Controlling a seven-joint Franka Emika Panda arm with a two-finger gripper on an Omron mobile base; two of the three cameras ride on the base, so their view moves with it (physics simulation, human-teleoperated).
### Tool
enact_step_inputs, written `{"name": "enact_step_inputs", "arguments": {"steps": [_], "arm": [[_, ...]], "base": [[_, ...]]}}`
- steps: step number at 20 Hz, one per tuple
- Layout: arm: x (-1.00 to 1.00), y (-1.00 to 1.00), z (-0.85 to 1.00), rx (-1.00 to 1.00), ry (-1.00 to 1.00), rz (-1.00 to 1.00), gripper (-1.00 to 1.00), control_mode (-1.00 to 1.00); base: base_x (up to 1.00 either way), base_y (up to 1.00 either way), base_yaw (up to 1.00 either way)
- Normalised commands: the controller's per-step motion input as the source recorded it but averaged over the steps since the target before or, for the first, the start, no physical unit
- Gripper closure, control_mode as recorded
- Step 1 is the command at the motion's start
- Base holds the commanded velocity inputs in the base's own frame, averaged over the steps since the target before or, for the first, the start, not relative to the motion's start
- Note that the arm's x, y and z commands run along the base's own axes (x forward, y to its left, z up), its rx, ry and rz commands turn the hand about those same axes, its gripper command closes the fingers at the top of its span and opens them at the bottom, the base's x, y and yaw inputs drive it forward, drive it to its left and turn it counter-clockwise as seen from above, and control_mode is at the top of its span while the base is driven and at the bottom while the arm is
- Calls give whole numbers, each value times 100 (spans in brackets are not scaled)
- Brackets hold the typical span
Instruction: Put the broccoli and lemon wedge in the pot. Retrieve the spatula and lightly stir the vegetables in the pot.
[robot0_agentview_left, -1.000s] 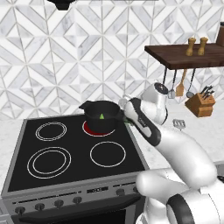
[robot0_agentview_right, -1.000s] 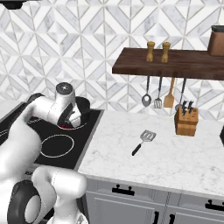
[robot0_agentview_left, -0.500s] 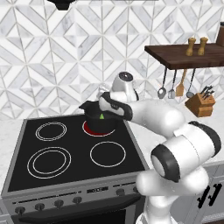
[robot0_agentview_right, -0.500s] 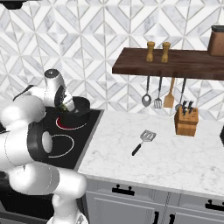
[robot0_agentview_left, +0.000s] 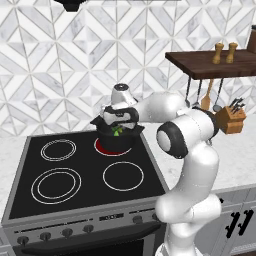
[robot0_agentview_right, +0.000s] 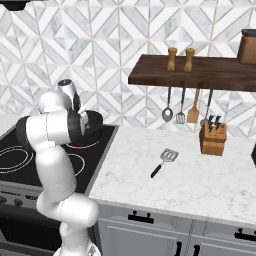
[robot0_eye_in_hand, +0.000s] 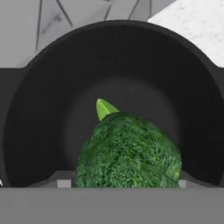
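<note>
The gripper (robot0_agentview_left: 119, 126) hangs directly over the pot (robot0_agentview_left: 116, 140), which sits on the glowing back-right burner of the stove (robot0_agentview_left: 85, 175). In the hand view the broccoli (robot0_eye_in_hand: 129, 155) fills the space between the finger tips, so the jaws look closed on it at a wide spread, not yet let go, with the pot's dark floor straight below. A pale yellow-green sliver — judged to be the lemon wedge (robot0_eye_in_hand: 105, 108) — lies on the pot's bottom just behind the broccoli.

The relation that matters for the step after this one: the spatula (robot0_agentview_right: 164, 162) lies well apart from the pot, flat on the marble counter (robot0_agentview_right: 210, 185) to the robot's right. Its long axis runs diagonally — slotted head toward the back wall, dark handle toward the counter's front edge. Reaching it would likely call for a wide swing of the arm rightward and a grip across the handle.

Beyond it, a knife block (robot0_agentview_right: 213, 139) stands near the wall, and 4 utensils hang under a wooden shelf (robot0_agentview_right: 192, 72) carrying 2 shakers.
</note>
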Motion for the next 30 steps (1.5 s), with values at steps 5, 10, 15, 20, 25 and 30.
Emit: {"name": "enact_step_inputs", "arguments": {"steps": [5,10,15,20,25,30], "arm": [[51,0,-31,-5,14,1,100,-100],[23,0,-45,-5,9,2,-100,-100],[-4,-18,0,0,-1,7,-100,-100],[-24,-42,22,0,-7,6,-100,-100],[-88,-42,58,7,-13,2,-100,-100],[-100,-32,51,24,-4,-20,-100,-100]], "base": [[0,0,0],[0,0,0],[0,0,0],[0,0,0],[0,0,0],[0,0,0]]}}
